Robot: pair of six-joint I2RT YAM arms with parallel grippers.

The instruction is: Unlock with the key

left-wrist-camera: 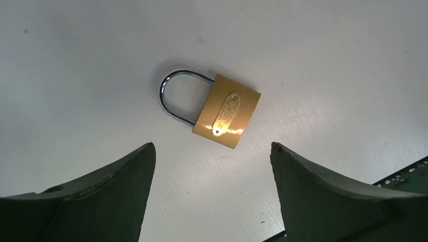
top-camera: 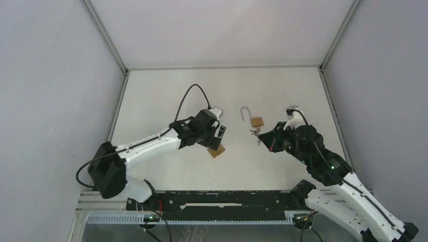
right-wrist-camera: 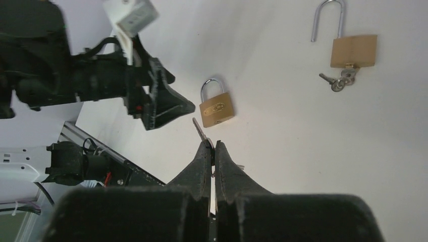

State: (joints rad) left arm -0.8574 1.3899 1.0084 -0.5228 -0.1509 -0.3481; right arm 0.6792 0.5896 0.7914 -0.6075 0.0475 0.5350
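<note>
On counter [left-wrist-camera: 75, 60], near left: closed padlock [left-wrist-camera: 226, 112] is lying flat.
Left hand [left-wrist-camera: 212, 148]: hovering above it, spread wide.
Right hand [right-wrist-camera: 213, 147]: pinching key [right-wrist-camera: 198, 127], tip pointing toward that padlock.
Far right: open padlock [right-wrist-camera: 353, 50] is lying flat, keys [right-wrist-camera: 339, 80] hanging from it.

Two padlocks [right-wrist-camera: 217, 108] [right-wrist-camera: 353, 50], two claws [left-wrist-camera: 212, 146] [right-wrist-camera: 213, 151], several keys [right-wrist-camera: 340, 79]

A brass padlock [left-wrist-camera: 227, 111] lay flat with its steel shackle locked, a second padlock [right-wrist-camera: 353, 50] lay well apart with shackle swung open and keys [right-wrist-camera: 339, 80] at its base, and a key [right-wrist-camera: 200, 132] poked from the pinched right gripper [right-wrist-camera: 212, 146].
</note>
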